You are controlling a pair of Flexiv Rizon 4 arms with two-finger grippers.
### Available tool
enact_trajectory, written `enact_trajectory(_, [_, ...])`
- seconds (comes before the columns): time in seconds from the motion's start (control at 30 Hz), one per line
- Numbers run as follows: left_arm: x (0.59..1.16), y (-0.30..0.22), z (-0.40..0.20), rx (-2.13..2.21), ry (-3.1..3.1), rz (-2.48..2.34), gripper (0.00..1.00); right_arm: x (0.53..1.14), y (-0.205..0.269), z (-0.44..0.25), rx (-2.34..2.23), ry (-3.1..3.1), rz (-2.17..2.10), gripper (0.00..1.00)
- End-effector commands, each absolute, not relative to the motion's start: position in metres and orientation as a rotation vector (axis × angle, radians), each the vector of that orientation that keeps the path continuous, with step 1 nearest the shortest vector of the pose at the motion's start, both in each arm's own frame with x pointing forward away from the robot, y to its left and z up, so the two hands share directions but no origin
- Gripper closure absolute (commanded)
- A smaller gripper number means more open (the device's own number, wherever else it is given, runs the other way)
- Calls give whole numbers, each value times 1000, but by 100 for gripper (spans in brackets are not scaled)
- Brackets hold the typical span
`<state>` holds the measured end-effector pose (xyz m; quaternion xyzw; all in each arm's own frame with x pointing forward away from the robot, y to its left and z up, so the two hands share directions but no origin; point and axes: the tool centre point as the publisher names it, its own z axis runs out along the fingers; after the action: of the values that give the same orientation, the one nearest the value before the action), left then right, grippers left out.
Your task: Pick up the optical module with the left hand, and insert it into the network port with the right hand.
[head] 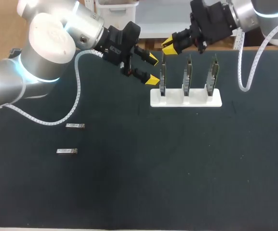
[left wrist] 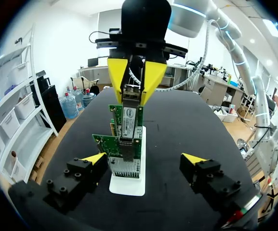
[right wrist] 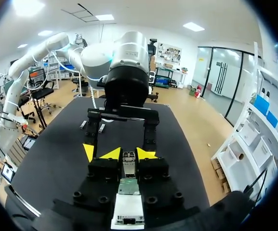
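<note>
Right gripper (head: 168, 47) pinches the optical module (left wrist: 131, 95) by its sides. The module's long axis points at a slant toward the upper edge of the leftmost network card (head: 162, 78), which stands in the white rack (head: 196, 99) near the table's far edge. The port mouth is hidden, so I cannot tell whether the module has entered. Left gripper (head: 152, 69), spread and empty, hangs just beside that card.

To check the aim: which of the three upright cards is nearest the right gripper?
The leftmost card in the head view: the right gripper, shut on an optical module, is at its top edge. The middle card and the rightmost card stand clear.
</note>
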<state>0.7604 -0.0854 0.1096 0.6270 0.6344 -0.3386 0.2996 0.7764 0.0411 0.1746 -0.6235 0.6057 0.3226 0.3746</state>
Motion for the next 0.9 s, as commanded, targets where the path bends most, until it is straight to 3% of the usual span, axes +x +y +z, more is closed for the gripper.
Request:
enact_trajectory(0.03, [764,-86,110,1673,1685,-903,0,776,43,174,-1597,1552,821,100])
enact_trajectory(0.9, [764,-86,110,1673,1685,-903,0,777,42,176,-1633,1532,781,100])
